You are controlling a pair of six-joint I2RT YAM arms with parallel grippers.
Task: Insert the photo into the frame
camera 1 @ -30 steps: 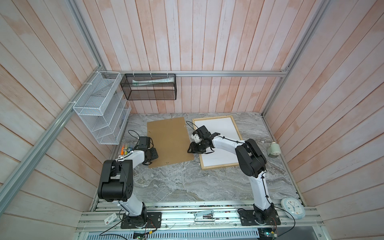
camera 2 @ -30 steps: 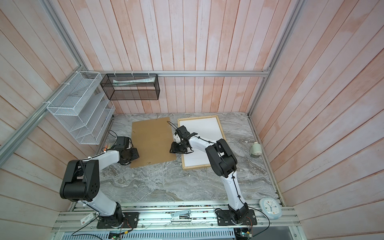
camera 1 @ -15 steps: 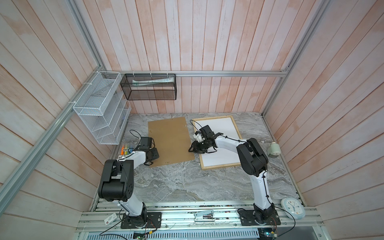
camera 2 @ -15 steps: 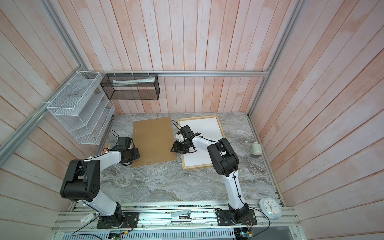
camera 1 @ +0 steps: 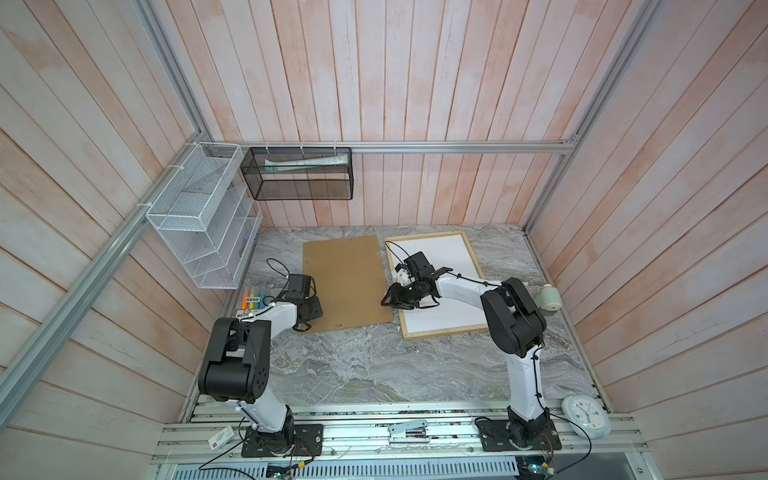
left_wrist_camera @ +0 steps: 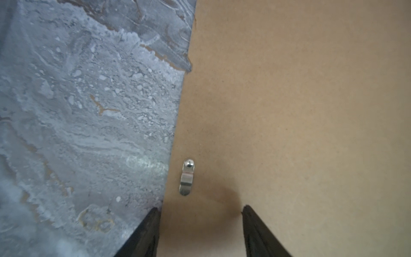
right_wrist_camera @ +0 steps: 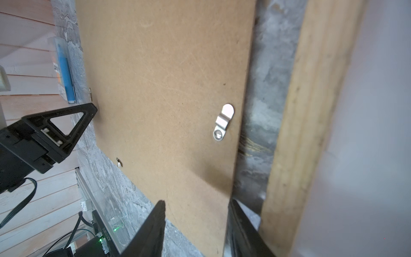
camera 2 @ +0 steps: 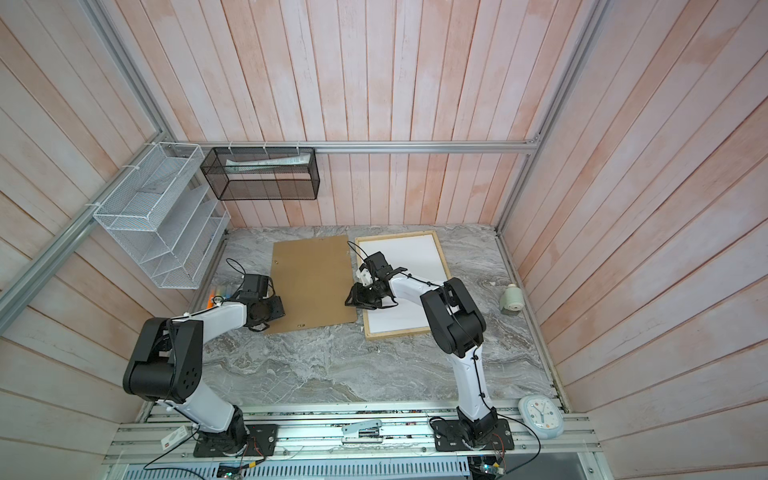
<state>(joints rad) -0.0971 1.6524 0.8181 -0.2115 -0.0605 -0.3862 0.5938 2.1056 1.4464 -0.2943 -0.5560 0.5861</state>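
1. Brown backing board [camera 1: 345,282] lies flat on the marble desk [camera 1: 353,365], left of the frame [camera 1: 444,332]; all four edges are free of cover except where the arms reach over.
2. Pale wood frame sits flat at the back right of the desk, with its far edge close to the back wall.
3. White sheet [camera 1: 440,257] fills the frame's opening. Cannot tell if it is the photo lying face down; no other print shows.
4. Only a narrow strip of desk [right_wrist_camera: 255,111] separates the board's right edge from the frame's left strip [right_wrist_camera: 307,111].
5. Left tool [camera 1: 305,326] hangs over the board's near left corner. In the left wrist view the tool [left_wrist_camera: 200,209] is spread and pinches nothing, with one finger at the board's edge and the other over the board, just short of a metal clip [left_wrist_camera: 187,177].
6. Right tool [camera 1: 390,301] reaches across the frame's left strip to the board's right edge. Its jaws are spread and hold nothing, one finger over the board [right_wrist_camera: 166,89] and the other over the gap. A second clip [right_wrist_camera: 223,122] sits just ahead.
7. Markers [camera 1: 253,297] crowd the desk's left edge near the board.
8. Wide bare desk lies in front of both board and frame.
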